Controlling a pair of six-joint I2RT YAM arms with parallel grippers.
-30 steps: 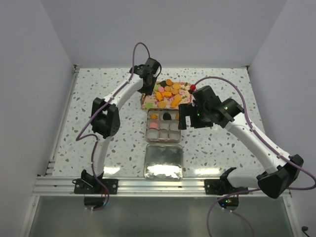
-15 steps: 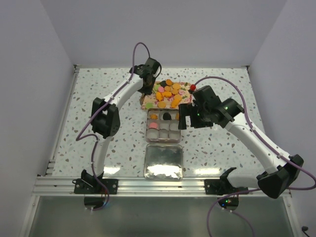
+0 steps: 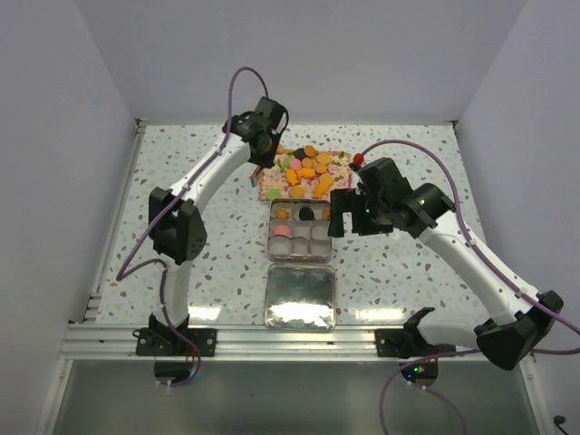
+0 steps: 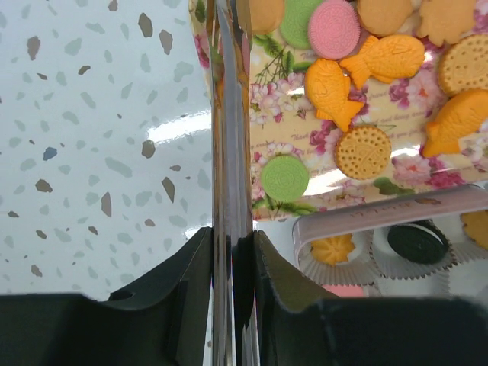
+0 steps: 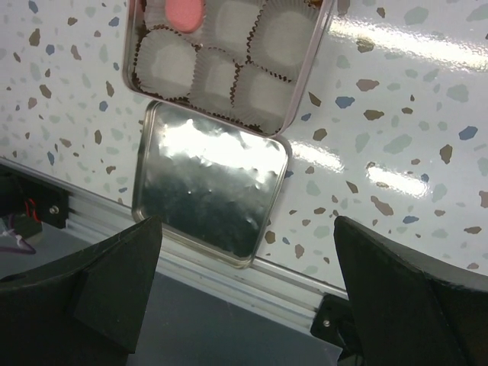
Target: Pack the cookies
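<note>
We see the left arm [image 3: 213, 172] swing leftward, left gripper [image 4: 229, 252] pinching a thin shiny strip, lifted clear beside the floral tray [image 4: 282, 91]; cookies [image 4: 381, 59] mostly sit there, few in the tin [image 4: 381, 213]; right gripper [image 5: 248, 229] wide, empty.

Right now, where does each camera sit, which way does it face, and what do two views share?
Top external: above and behind the robot, facing down on the table; left arm and right arm show.
Left wrist: on the left arm, facing down at the tray edge and cookies; left gripper pinches a thin shiny strip.
Right wrist: on the right arm, facing down at the lid and near rail; right gripper spread wide.
Shared: both wrist views show the tin, at different ends.
</note>
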